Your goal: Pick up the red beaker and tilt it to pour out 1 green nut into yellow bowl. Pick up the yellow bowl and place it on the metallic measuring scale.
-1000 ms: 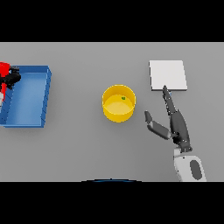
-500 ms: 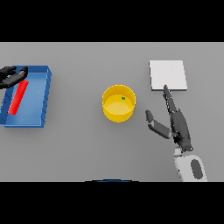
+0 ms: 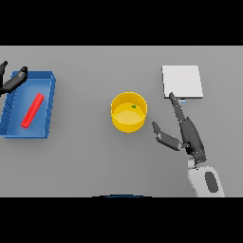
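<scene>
Your open right hand (image 3: 187,133) sits right of the yellow bowl (image 3: 128,112), centre frame, green nut (image 3: 134,106) inside. Close round its rim, keep it level, lift to the scale (image 3: 182,81), upper right.

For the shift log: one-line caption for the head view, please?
Red beaker lying in blue tray, green nut in yellow bowl; right hand open between bowl and scale.
</scene>
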Motion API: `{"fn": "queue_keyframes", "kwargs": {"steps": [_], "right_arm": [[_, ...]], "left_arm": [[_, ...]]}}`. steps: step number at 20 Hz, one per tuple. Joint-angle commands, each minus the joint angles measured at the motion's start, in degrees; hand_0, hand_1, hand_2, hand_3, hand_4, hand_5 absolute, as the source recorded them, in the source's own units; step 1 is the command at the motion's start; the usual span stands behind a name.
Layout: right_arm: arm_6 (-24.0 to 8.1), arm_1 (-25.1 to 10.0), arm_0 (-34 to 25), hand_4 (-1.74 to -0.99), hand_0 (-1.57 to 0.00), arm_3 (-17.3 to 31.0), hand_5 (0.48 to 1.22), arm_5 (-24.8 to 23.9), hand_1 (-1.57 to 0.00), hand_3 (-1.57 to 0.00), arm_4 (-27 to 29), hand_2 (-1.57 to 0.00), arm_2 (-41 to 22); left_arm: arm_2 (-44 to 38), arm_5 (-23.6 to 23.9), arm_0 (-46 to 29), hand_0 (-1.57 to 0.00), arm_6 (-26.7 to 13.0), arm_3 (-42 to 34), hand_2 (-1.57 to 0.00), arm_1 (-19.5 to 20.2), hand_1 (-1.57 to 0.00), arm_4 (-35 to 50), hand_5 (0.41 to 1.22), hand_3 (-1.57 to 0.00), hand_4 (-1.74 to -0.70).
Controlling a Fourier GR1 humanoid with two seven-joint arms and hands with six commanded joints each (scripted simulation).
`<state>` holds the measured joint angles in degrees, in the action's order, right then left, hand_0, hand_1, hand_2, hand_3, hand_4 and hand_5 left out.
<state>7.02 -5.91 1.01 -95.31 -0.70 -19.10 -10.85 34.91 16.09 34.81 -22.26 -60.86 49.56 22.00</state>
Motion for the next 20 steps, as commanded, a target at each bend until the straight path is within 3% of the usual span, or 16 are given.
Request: {"fn": "queue_keyframes", "kwargs": {"steps": [1,3,6,10,16,20], "right_arm": [[0.09,-1.49,-1.05,-1.137,0.0,0.01,0.717,1.54,0.0,0.0,-0.38,0.0,-0.39],[-0.57,-5.63,-3.89,-1.172,0.0,0.22,0.728,5.25,0.0,0.0,-3.22,0.0,-2.26],[-3.57,-11.39,-10.83,-1.216,0.0,2.4,0.704,9.48,0.0,0.0,-11.97,0.0,-7.3],[0.42,-16.48,-19.96,-1.232,0.0,6.31,0.702,14.15,0.0,0.0,-21.12,0.0,-14.49],[4.38,-18.09,-29.74,-1.212,0.0,13.96,0.705,20.32,0.0,0.0,-27.78,0.0,-22.4],[4.61,-17.11,-35.19,-1.223,0.0,19.72,0.704,23.55,0.0,0.0,-30.61,0.0,-26.1]], "left_arm": [[-0.21,0.4,-0.15,-0.03,0.01,-0.62,-0.02,0.53,-0.02,0.0,0.685,-0.02,-0.71],[-0.16,0.26,0.05,-0.02,0.03,-0.96,-0.01,0.81,-0.01,-0.05,0.683,-0.01,-0.71],[-0.75,-0.36,0.46,-0.01,1.11,-0.69,-0.01,-0.2,-0.01,1.06,0.667,-0.01,-0.72],[-0.29,0.19,-0.68,0.0,0.83,-1.76,0.0,-0.13,0.0,1.08,0.669,0.0,-0.71],[-0.91,-0.3,-0.38,0.0,1.57,-1.27,0.0,-0.48,0.0,1.86,0.684,0.0,-0.72],[-1.12,-0.46,-0.73,0.0,1.51,-2.05,0.0,0.24,0.0,2.18,0.688,0.0,-0.72]]}}
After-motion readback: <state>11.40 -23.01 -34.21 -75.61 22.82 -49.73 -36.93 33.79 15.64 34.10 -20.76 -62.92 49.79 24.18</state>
